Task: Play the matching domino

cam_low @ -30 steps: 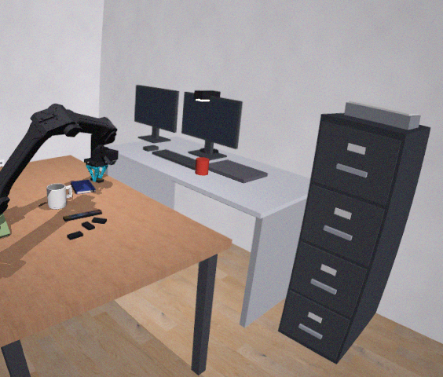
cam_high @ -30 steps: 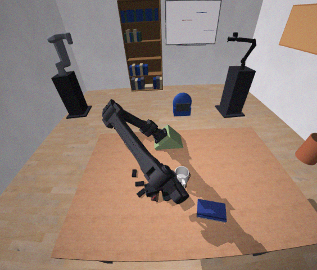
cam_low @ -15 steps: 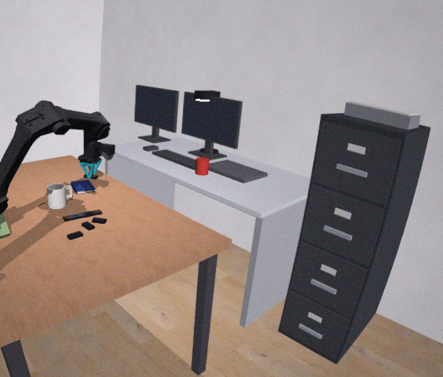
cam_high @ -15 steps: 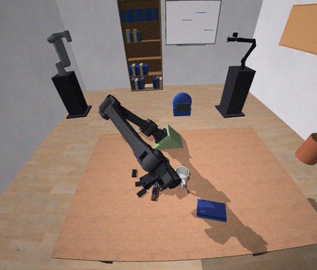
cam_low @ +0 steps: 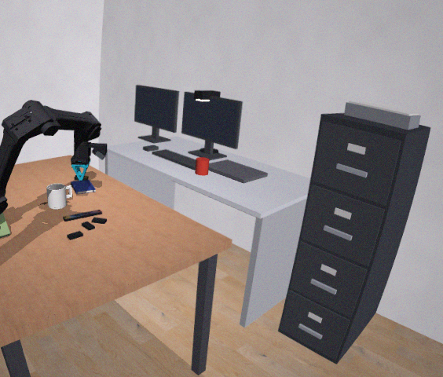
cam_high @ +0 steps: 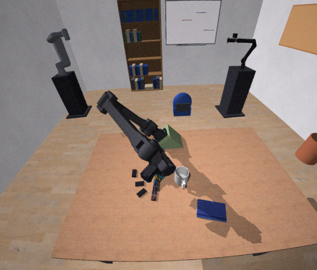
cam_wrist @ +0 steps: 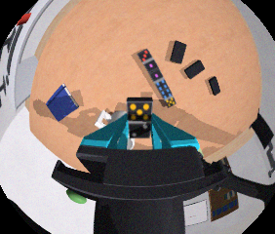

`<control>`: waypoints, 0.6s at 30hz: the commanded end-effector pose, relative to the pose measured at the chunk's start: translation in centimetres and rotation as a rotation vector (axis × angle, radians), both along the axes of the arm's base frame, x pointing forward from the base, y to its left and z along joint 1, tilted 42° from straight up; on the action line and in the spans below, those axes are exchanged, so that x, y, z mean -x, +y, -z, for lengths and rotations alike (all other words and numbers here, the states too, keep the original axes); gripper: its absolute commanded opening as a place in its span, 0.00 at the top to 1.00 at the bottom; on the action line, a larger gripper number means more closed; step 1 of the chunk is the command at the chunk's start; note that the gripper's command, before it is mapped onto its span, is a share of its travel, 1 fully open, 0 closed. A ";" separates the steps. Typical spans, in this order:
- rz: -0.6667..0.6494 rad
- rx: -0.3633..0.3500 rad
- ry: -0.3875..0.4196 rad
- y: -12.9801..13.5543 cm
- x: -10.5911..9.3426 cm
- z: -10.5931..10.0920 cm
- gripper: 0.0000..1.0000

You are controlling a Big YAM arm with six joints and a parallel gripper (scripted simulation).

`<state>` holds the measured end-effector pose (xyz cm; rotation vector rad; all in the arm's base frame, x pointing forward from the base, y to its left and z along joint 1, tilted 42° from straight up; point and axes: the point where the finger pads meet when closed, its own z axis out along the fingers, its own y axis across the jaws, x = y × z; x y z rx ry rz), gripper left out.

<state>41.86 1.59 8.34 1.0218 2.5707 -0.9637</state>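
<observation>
Between the cyan fingertips of the gripper (cam_high: 159, 178) (cam_low: 81, 178) (cam_wrist: 139, 119), one domino (cam_wrist: 139, 109) is held, above the table (cam_high: 118, 226) (cam_low: 140, 259) (cam_wrist: 103, 44). The jaws are partly closed on it, its orange-dotted half sticking out past them. From the top view, the arm hides most of this piece, and its other half is hard to read. On the wooden surface lie the line (cam_high: 154, 190) (cam_low: 82, 215) (cam_wrist: 155, 75), three dark dominoes beside it, and a white mug (cam_high: 181, 175) (cam_low: 56, 196). Farther stands a bookcase (cam_high: 161, 58).
</observation>
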 end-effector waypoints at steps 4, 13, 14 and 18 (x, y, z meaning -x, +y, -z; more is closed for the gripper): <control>-0.252 -0.025 0.174 0.8 3.6 -0.8 0.78; -0.376 -0.037 0.259 1.1 5.4 -1.2 0.78; -0.376 -0.037 0.259 1.1 5.4 -1.2 0.78; -0.366 -0.026 0.294 -0.1 8.4 -0.6 0.78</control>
